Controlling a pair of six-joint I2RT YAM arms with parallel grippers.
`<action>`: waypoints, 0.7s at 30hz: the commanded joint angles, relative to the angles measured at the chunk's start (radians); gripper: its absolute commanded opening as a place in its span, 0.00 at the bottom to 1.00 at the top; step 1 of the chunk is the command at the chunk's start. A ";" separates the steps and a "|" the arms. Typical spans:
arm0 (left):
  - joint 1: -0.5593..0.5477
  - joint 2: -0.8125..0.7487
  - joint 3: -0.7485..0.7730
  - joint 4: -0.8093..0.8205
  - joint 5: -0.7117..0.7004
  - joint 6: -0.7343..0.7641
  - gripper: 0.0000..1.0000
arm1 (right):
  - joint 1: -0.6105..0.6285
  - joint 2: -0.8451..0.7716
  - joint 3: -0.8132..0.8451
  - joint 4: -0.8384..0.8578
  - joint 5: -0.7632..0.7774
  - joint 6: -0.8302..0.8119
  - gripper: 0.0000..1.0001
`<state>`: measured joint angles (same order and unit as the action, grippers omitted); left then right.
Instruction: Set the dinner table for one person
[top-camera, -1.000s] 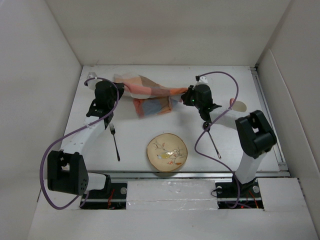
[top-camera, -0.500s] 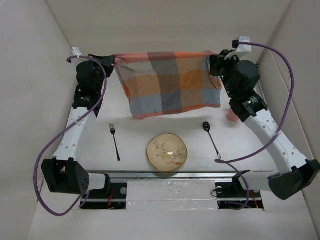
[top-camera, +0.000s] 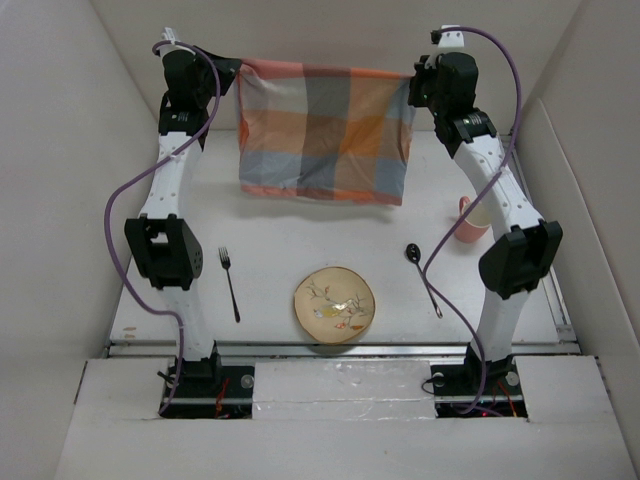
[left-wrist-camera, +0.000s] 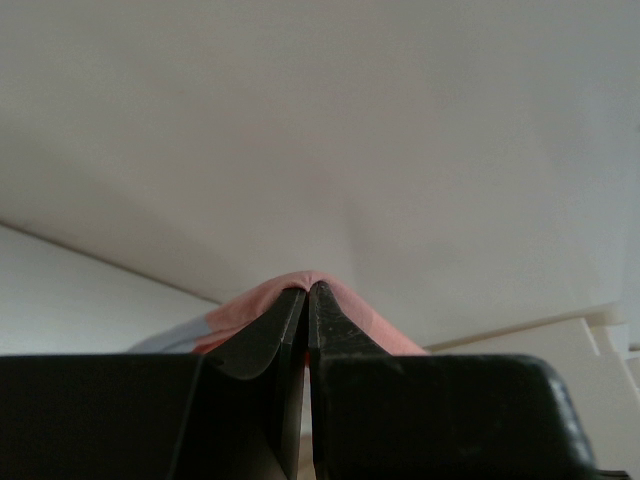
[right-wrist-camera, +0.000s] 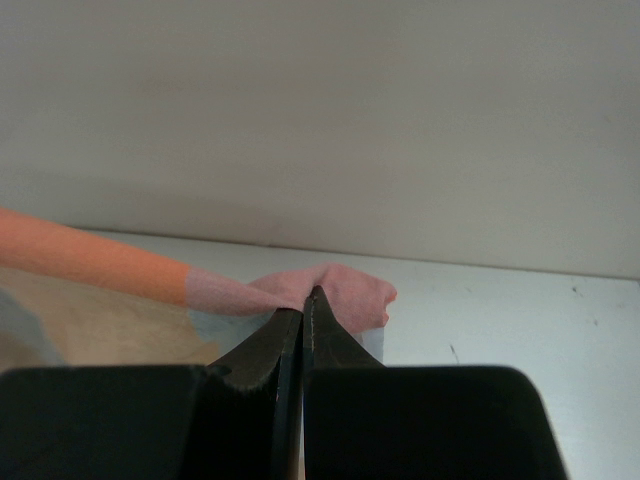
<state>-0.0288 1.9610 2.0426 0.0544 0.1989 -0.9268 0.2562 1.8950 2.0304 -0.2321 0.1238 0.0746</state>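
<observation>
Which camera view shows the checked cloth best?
Top external: the whole cloth hangs spread between the left tool and right tool. Each wrist view shows only a pinched corner.

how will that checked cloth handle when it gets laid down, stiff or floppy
Likely floppy: the checked cloth hangs as a limp sheet between the left gripper and right gripper. Probably light, since two pinched corners carry it. It may bunch when lowered onto the dinner table.
</observation>
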 joint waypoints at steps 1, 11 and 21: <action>0.023 0.059 0.227 -0.074 0.100 0.003 0.00 | -0.032 0.036 0.230 -0.070 -0.036 -0.016 0.00; 0.023 -0.169 -0.295 0.333 0.146 0.069 0.00 | -0.041 -0.142 -0.148 0.110 -0.067 0.016 0.00; 0.023 -0.128 -1.016 0.771 0.180 0.068 0.00 | -0.032 -0.103 -0.734 0.333 -0.200 0.120 0.00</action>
<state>-0.0116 1.8160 1.1473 0.6304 0.3542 -0.8570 0.2218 1.8137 1.3823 -0.0025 -0.0250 0.1589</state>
